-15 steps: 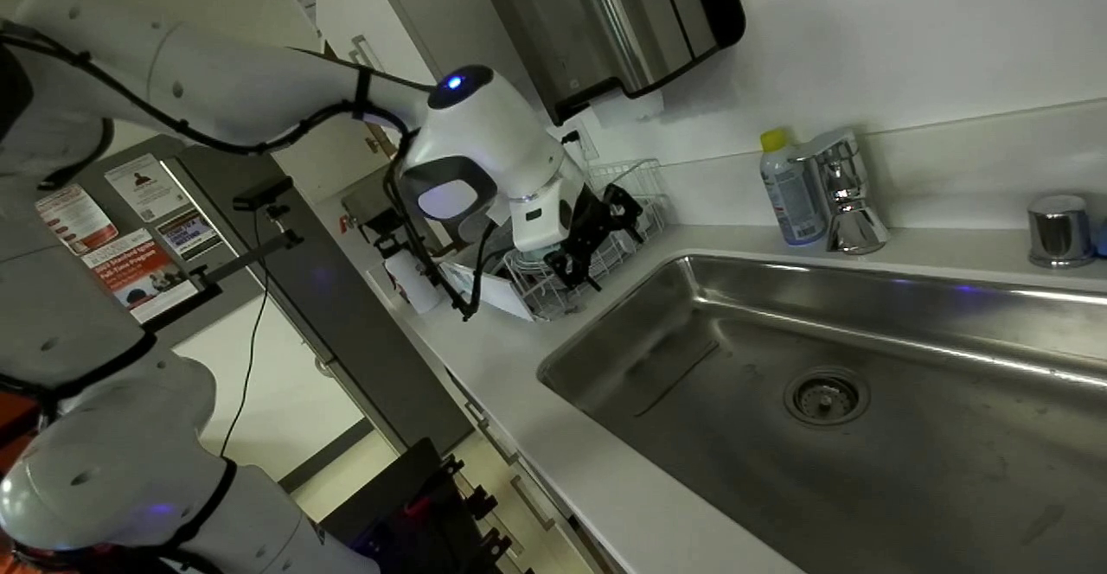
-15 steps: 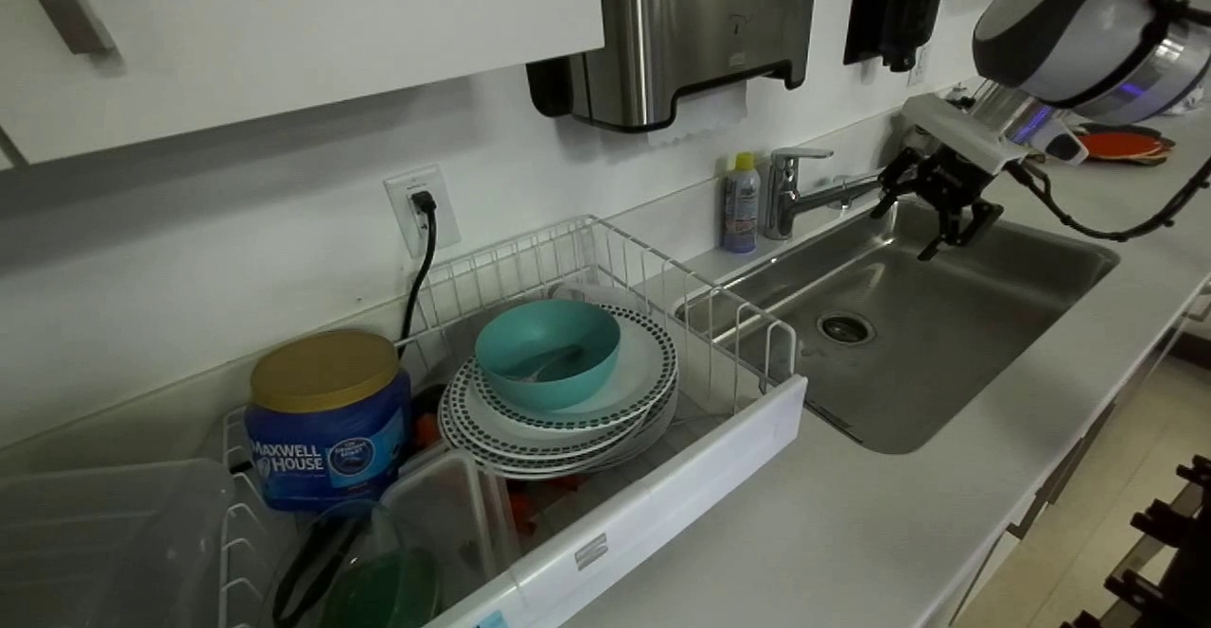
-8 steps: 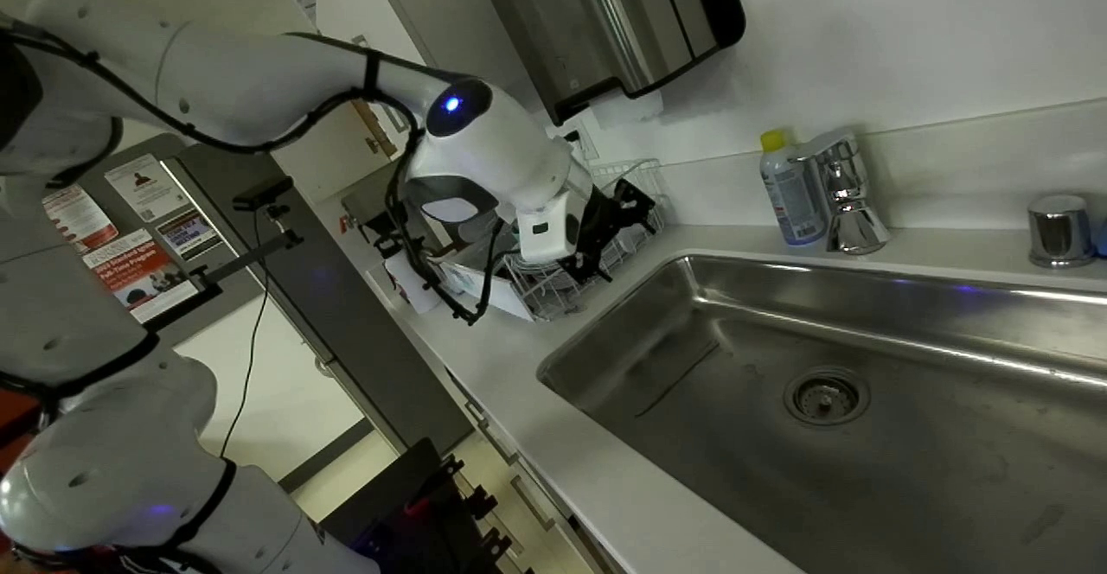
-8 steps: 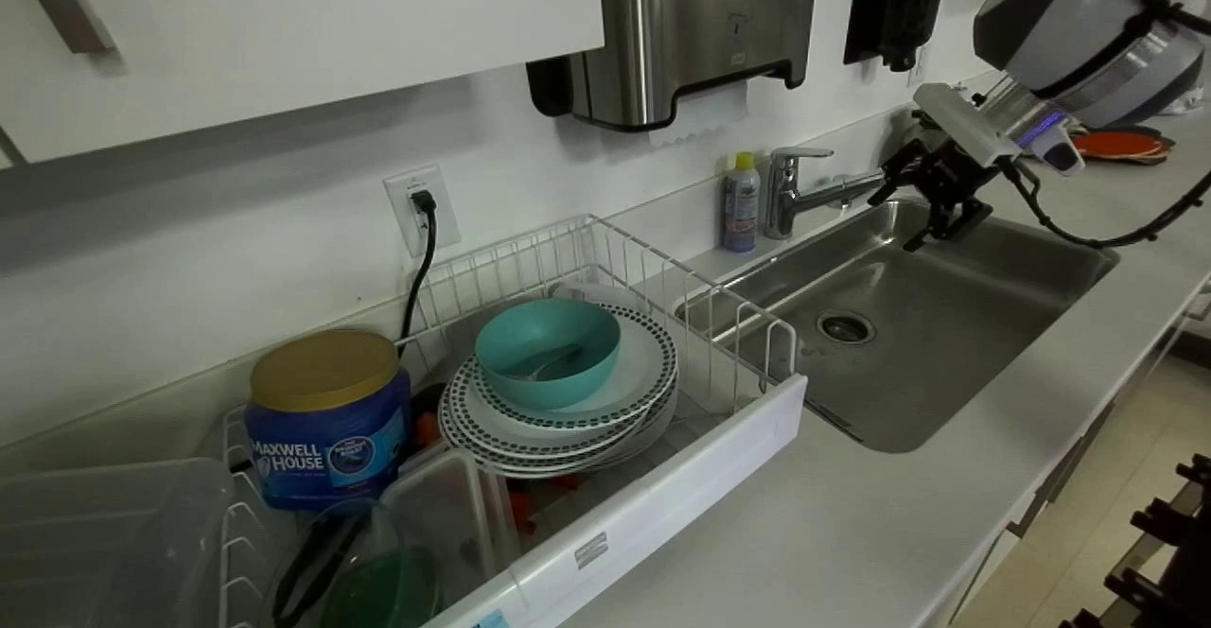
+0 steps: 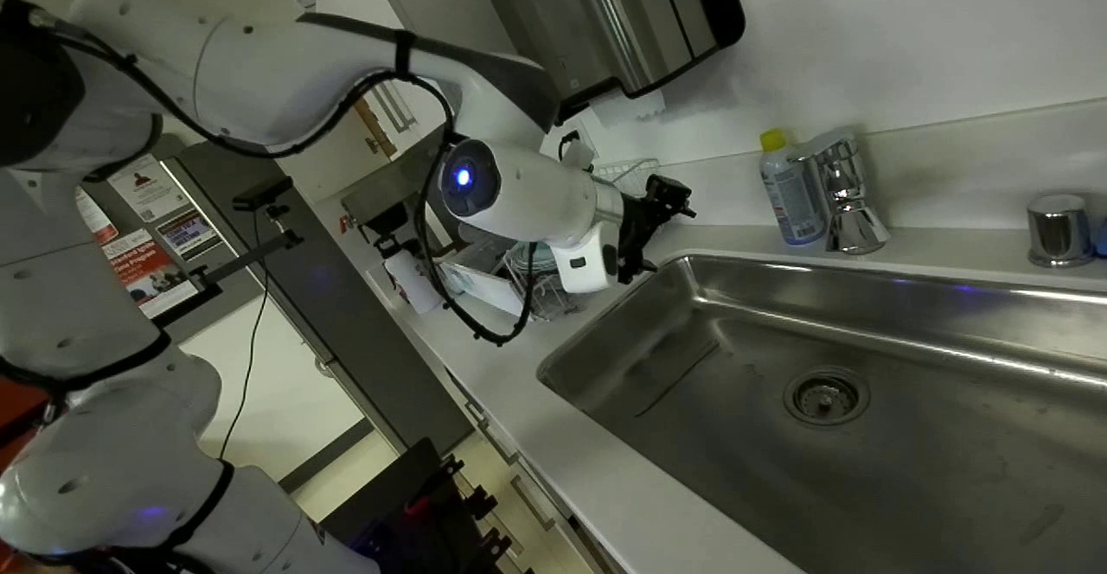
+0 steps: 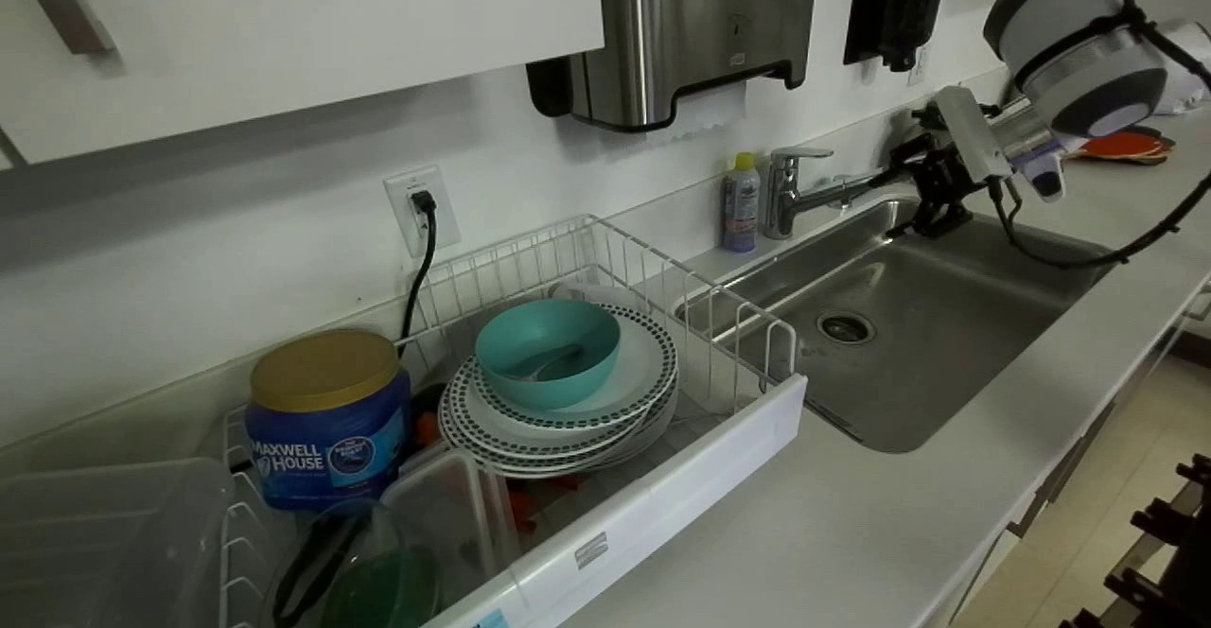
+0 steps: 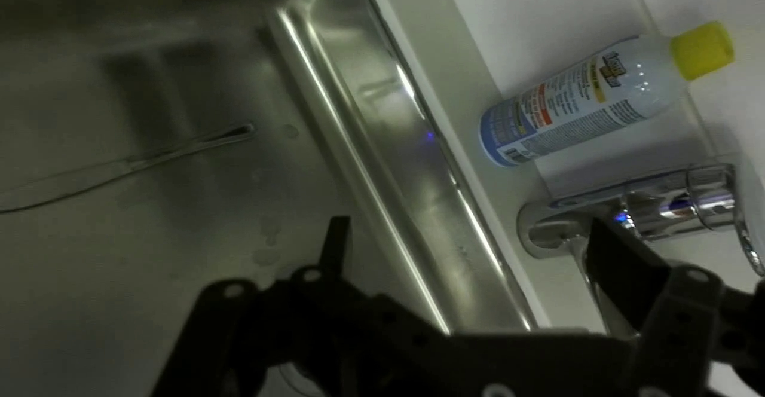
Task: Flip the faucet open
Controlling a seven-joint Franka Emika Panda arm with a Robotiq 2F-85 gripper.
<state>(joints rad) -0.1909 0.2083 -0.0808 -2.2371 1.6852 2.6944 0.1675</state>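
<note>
"Wrist view, closest thing: fingers (image 7: 627, 274). State?"

"Spread wide, nothing gripped. Single arm (image 5: 277, 81), so no nearer hand to pick. Through the gap: back wall of the sink (image 7: 412, 176), then the surface (image 7: 463, 110) strip."

"And the faucet (image 7: 657, 205)?"

"Upright on that strip, off to the wall side of the fingers. Most of it lies outside the gap, past the wall-side finger."

"Touching?"

"No. They overlap in the wrist view, but in an exterior view fingers and faucet (image 5: 843, 185) stand clear of each other. Near, though."

"Axis, pointing?"

"Body's long axis vertical. In an exterior view the spout (image 6: 833, 195) reaches out over the sink. The lever (image 6: 804, 152) on top is about level, free end the same way as the spout."

"Step?"

"Judging: approach, lever not flipped yet, level probably meaning off. Next move likely hangs on shifting wallward and getting a fingertip under that free end, then lifting. Fingers this wide may be clumsy for it; bringing them together could help."

"Risk?"

"Catching the spout, I'd guess, since it sits below the lever on the same line. Or knocking the yellow-capped bottle (image 7: 586, 95) just beside the faucet."

"Farthest?"

"White wall (image 7: 532, 20), close behind both. Probably little room to overshoot."
</note>
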